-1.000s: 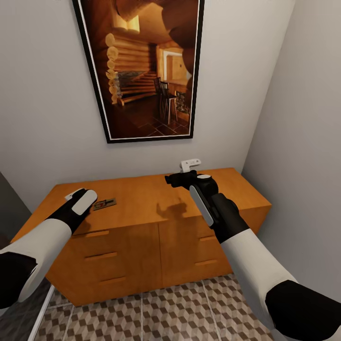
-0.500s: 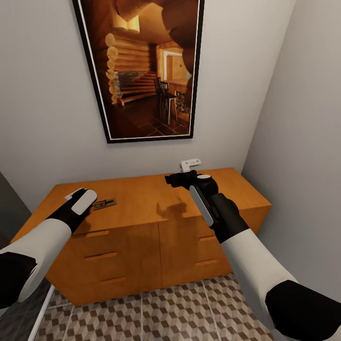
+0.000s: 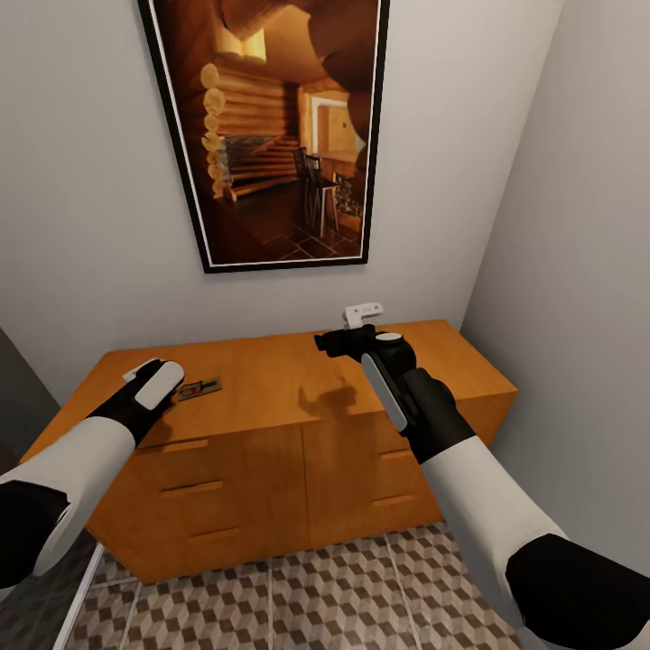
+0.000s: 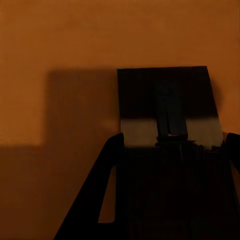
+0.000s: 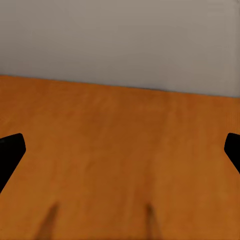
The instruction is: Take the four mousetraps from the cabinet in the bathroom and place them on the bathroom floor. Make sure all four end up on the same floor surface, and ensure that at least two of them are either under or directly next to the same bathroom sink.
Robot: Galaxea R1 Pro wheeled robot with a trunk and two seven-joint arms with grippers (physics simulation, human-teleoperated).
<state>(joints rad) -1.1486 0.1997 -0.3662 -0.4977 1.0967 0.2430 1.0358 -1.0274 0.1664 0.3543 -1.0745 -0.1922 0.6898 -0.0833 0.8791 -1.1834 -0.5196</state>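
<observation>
Left gripper (image 3: 171, 390) is clamped on a flat dark-brown mousetrap (image 3: 199, 389) atop the orange-brown wooden cabinet (image 3: 271, 379), right gripper's (image 5: 120, 150) fingers spread wide.

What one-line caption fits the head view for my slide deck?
Left gripper beside a mousetrap on the cabinet; right gripper hovers above.

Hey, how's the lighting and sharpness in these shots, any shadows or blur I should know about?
Head view: evenly lit, fairly sharp; the right arm throws a soft shadow on the cabinet. Left wrist view: dim, the mousetrap sits mostly in shade beside a broad dark shadow. Right wrist view: soft and slightly blurred, with two faint shadow streaks on the wood.
</observation>
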